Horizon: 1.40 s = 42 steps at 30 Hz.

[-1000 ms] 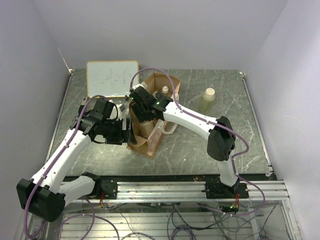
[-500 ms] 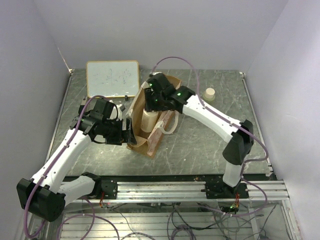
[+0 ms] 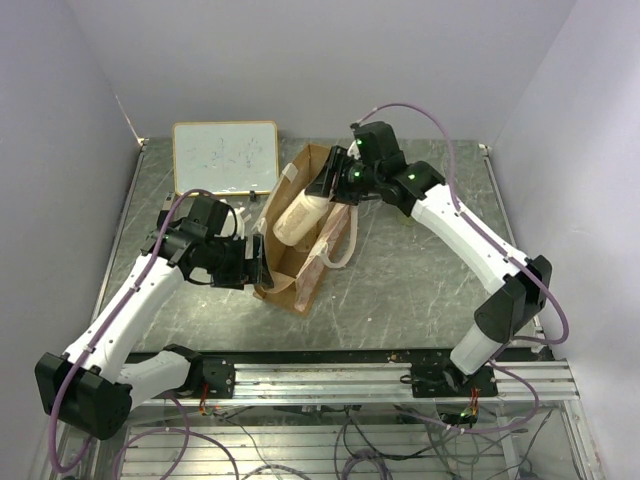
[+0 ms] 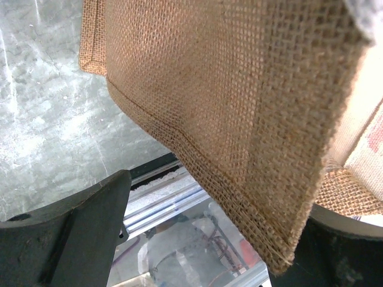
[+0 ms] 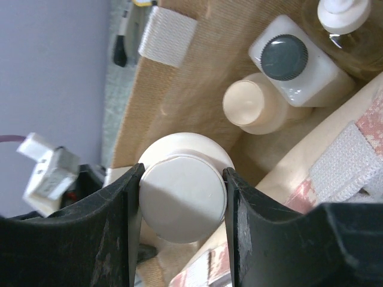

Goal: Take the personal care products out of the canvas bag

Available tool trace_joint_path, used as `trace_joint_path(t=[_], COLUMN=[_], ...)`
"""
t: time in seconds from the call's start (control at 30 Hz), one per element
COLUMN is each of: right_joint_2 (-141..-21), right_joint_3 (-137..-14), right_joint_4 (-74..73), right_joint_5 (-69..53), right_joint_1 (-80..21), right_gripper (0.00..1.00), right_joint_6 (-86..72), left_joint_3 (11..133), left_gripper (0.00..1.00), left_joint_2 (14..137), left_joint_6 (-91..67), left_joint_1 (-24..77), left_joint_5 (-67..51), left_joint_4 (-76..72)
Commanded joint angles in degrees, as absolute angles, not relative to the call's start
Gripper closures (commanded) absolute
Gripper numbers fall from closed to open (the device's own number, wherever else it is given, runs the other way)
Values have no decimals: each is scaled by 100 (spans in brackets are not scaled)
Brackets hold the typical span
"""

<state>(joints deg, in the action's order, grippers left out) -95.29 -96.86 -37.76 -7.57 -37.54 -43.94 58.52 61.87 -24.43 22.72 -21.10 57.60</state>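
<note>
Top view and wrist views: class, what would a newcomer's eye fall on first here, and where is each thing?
First, the right gripper shut on the cap of a cream bottle, tilted above the open brown bag at the centre of the top view. Next, the left gripper, jaws open around the bag's near corner. Inside the bag sit a white bottle with a dark cap, a second cream bottle and an amber bottle.

The right jaws have raised a cream bottle (image 3: 296,222), now tilted, from the canvas bag (image 3: 284,282).
</note>
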Motion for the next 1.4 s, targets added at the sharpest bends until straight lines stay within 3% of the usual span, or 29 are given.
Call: trace_joint_path(t=[0.0, 0.3, 0.6, 0.93, 1.37], right_joint_2=[-8933, -8398, -7696, -7284, -7184], right_joint_3=[-9645, -9678, -9147, -7882, -6428], right_joint_4=[-2740, -2357, -2892, -3624, -2217], right_joint_5=[-1735, -2967, -3570, -2180, 216], right_joint_1=[-3353, -1662, 365, 744, 738], right_gripper=[100, 100, 100, 100, 100], right_joint_6=[-5255, -5833, -5114, -3184, -1403], left_joint_3=[6015, 6099, 6185, 6278, 6531], left_gripper=[10, 10, 10, 10, 10], left_joint_2=[6274, 6336, 6353, 6453, 6640], left_joint_6=[-2351, -2325, -2287, -2294, -2376], left_joint_1=[2298, 2302, 2302, 2301, 2299], left_joint_5=[-2074, -2028, -1916, -1887, -1779], left_joint_4=[6003, 6068, 6180, 6172, 6196])
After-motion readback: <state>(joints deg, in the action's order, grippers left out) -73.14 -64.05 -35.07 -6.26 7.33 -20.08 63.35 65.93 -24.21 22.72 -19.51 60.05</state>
